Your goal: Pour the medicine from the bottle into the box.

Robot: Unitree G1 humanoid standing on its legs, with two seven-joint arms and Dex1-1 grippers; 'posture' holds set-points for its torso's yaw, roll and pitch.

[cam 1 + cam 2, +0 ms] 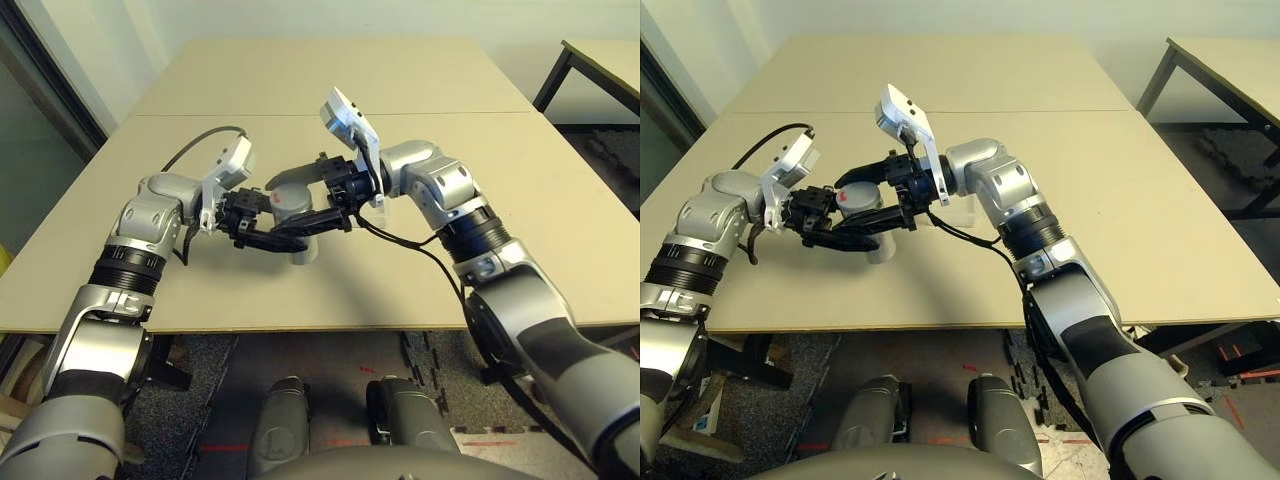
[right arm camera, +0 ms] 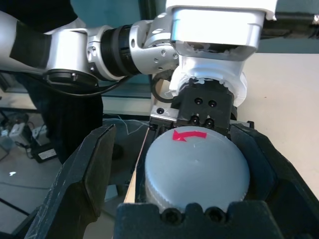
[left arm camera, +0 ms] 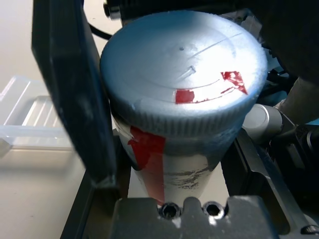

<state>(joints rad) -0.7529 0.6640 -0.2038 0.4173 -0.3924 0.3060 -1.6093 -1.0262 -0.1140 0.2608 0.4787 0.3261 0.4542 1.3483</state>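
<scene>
Near the centre of the head view, the left gripper [image 1: 262,226] is clenched around the body of the bottle [image 1: 291,203], holding it upright just above the table [image 1: 420,80], with the grey cap [image 3: 182,64] and its red mark still on. The right gripper [image 1: 322,200] reaches in from the right, its fingers [image 2: 89,169] spread wide on either side of the cap and not gripping it. The box [image 3: 27,117] lies on the table to the right of the bottle, showing at the left edge of the left wrist view. The bottle looks rigid, light and smooth-walled, so it may twist in the grasp; holding it by the body, as now, leaves the cap free. The cap's ribbed edge seems the best place for the right fingers to bite. The medicine is hidden inside, and the box looks light enough to slide if knocked.
</scene>
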